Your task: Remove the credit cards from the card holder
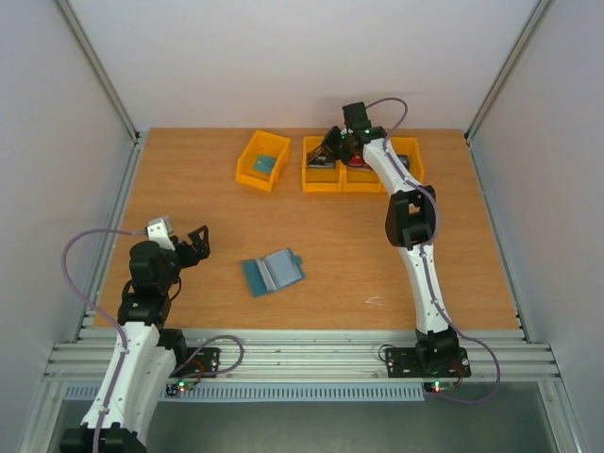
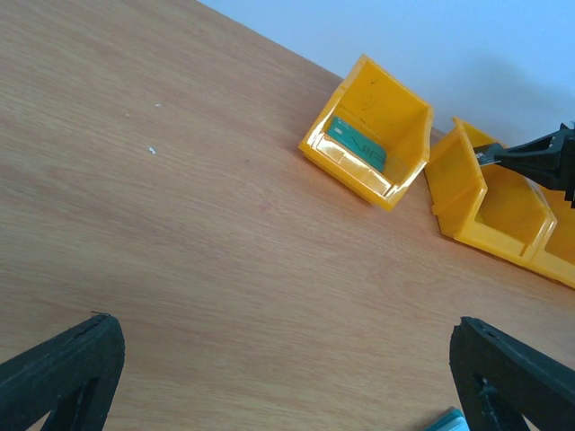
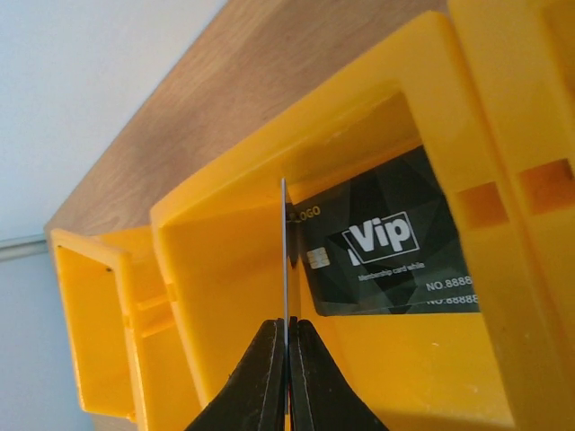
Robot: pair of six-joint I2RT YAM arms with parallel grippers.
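The slate-blue card holder (image 1: 272, 272) lies open on the table, left of centre; a corner of it (image 2: 446, 422) shows in the left wrist view. My left gripper (image 1: 193, 243) (image 2: 287, 377) hovers to its left, open and empty. My right gripper (image 1: 330, 146) (image 3: 287, 337) is over a yellow bin (image 1: 321, 168) (image 3: 225, 269) at the back, shut on a thin credit card (image 3: 285, 260) seen edge-on. A black VIP card (image 3: 386, 242) lies in that bin. A teal card (image 1: 265, 162) (image 2: 358, 144) lies in the separate left bin (image 2: 409, 121). A red card (image 1: 357, 162) lies in the neighbouring bin.
Three yellow bins stand in a row at the back, ending in the right bin (image 1: 408, 156). A fourth yellow bin (image 1: 247, 170) sits apart to their left. Metal frame rails (image 1: 113, 208) and white walls close in the table's sides.
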